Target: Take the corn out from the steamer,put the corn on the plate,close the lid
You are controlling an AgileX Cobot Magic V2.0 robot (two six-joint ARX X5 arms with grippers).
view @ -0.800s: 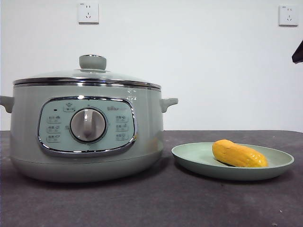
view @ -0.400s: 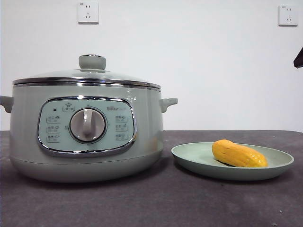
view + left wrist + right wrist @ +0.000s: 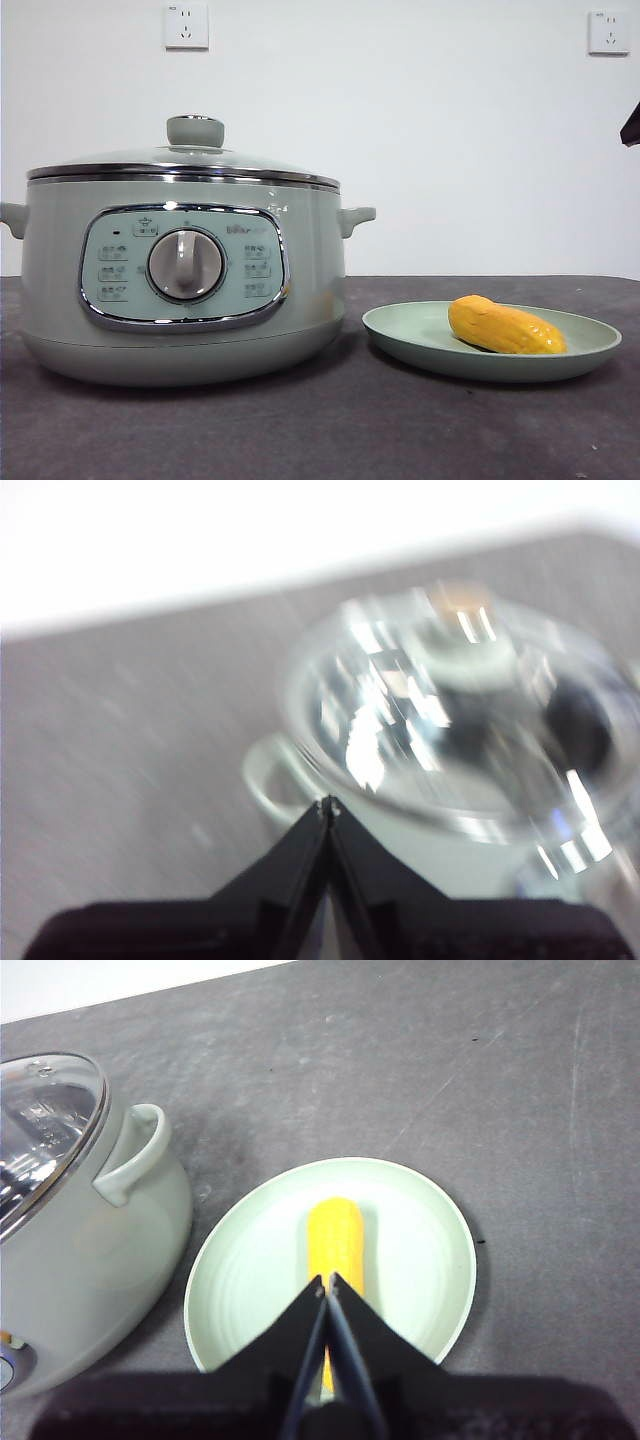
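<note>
Before me: a plain white wall [image 3: 420, 140] bearing two white sockets [image 3: 186, 27], and a dark grey tabletop [image 3: 330, 430], evenly lit.

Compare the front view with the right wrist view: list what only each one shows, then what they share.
Only the front view shows the steamer's front panel with its dial, the lid's knob, and two wall sockets.

Only the right wrist view shows the right gripper's jaws shut and holding nothing, above the plate, and the plate's full round outline from above.

Both show the corn lying on the plate, the steamer beside it with one side handle, the lid closed on it, and the dark table.
</note>
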